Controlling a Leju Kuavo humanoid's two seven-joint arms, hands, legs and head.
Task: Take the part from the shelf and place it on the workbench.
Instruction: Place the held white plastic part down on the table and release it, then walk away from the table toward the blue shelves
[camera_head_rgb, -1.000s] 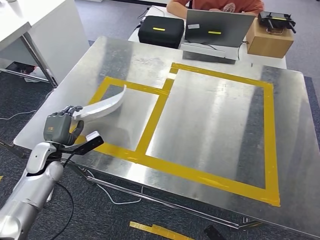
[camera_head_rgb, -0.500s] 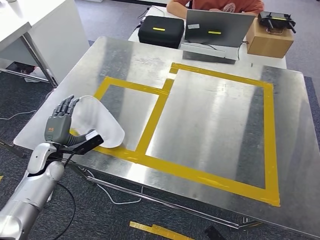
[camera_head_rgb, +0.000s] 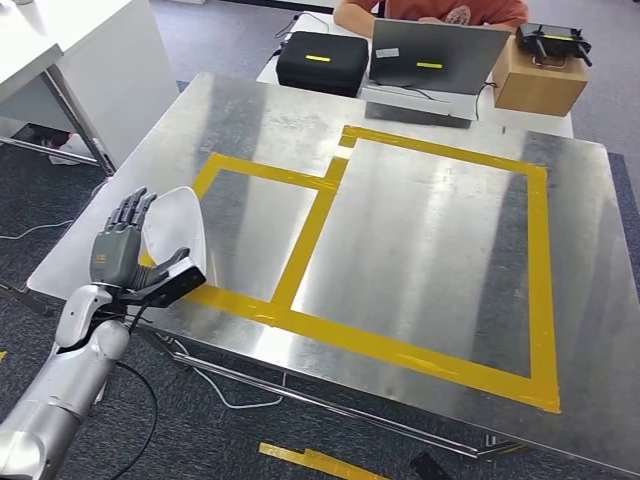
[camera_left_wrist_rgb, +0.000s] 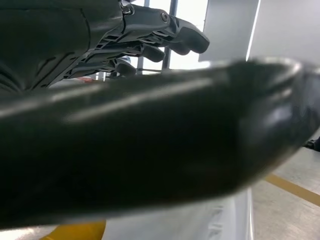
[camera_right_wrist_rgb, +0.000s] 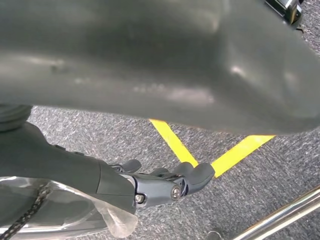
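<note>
The white curved part (camera_head_rgb: 178, 232) lies on the metal workbench (camera_head_rgb: 423, 250), at the near-left corner of the small yellow-taped square. My left hand (camera_head_rgb: 124, 245) stands right beside it with its fingers spread upward and off the part, and its thumb reaches over the part's near edge. In the left wrist view the fingers (camera_left_wrist_rgb: 151, 35) are stretched out above the thick thumb, and the part (camera_left_wrist_rgb: 226, 220) shows pale below them. My right hand (camera_right_wrist_rgb: 166, 182) hangs over the grey carpet with loosely extended fingers, holding nothing.
Yellow tape (camera_head_rgb: 543, 290) marks a small and a large square on the workbench. Beyond its far edge are a black case (camera_head_rgb: 321, 62), a laptop (camera_head_rgb: 434, 58) with a person behind it, and a cardboard box (camera_head_rgb: 537, 78). A white table (camera_head_rgb: 68, 50) stands at the left.
One second ago my left hand held the part above the bench. Its fingers then opened and the part dropped onto the bench, where it has rocked back toward the hand.
</note>
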